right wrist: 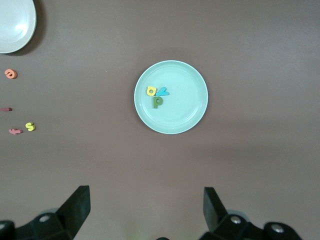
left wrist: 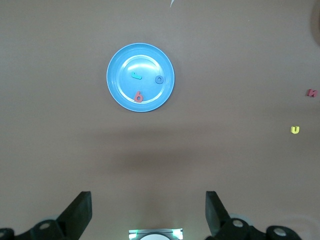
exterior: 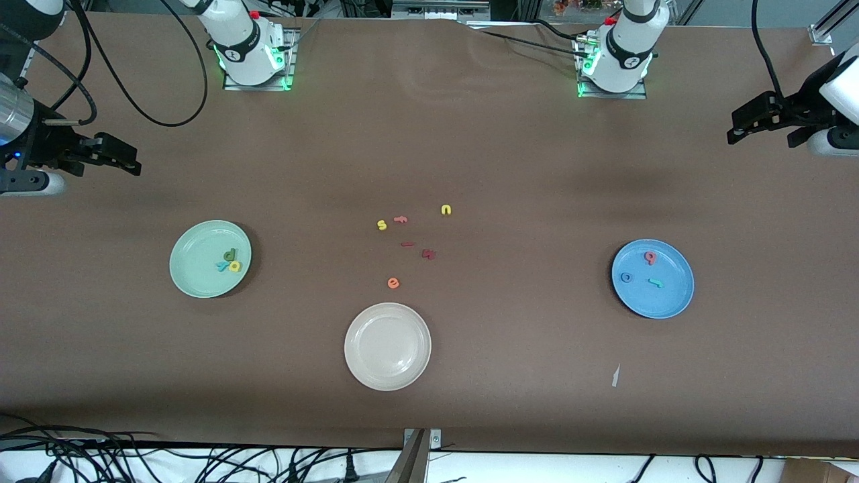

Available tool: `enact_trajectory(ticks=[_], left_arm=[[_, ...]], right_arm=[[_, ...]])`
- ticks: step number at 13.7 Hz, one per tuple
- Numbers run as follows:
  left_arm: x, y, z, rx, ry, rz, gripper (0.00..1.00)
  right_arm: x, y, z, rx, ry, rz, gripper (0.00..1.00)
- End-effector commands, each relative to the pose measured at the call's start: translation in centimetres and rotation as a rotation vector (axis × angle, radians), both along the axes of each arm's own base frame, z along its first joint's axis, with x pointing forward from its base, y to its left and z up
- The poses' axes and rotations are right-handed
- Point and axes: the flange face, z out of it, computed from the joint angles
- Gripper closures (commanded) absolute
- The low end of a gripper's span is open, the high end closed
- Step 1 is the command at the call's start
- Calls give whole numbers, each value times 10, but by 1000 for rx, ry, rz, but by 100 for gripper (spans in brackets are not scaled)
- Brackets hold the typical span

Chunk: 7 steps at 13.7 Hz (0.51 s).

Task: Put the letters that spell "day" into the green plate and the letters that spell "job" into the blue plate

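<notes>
I am seeing the green plate point(exterior: 194, 276) lying toward the right arm's end of the table, with the dark green "d" point(exterior: 230, 254), the yellow "a" point(exterior: 234, 266) and the teal "y" point(exterior: 223, 266) clustered in it, touching each other. The blue plate point(exterior: 664, 302) is lying toward the left arm's end, carrying the salmon-pink "b" point(exterior: 649, 257), the blue "o" point(exterior: 626, 277) and the teal "j" point(exterior: 655, 282), all 3 apart from each other.

The left gripper point(exterior: 760, 125) is hanging over bare table at its own end, fingers spread wide and holding nothing. The right gripper point(exterior: 114, 155) is hanging over the table at its end, likewise wide and empty.

Between the 2 plates, the cream-white plate point(exterior: 388, 347) is sitting nearer the front camera, with 6 loose letters point(exterior: 393, 283) scattered just farther from it.
</notes>
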Motion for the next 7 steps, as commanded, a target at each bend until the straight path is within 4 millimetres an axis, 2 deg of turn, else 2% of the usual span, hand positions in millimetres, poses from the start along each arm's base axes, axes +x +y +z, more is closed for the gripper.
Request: enact_trajectory(ticks=[1,7], left_arm=[[2,0,6,-2,0,0,0],[2,0,6,-2,0,0,0]], right_arm=[[-4,-3,0,-8,-4,1,0],[-4,-3,1,-20,-7,3,0]])
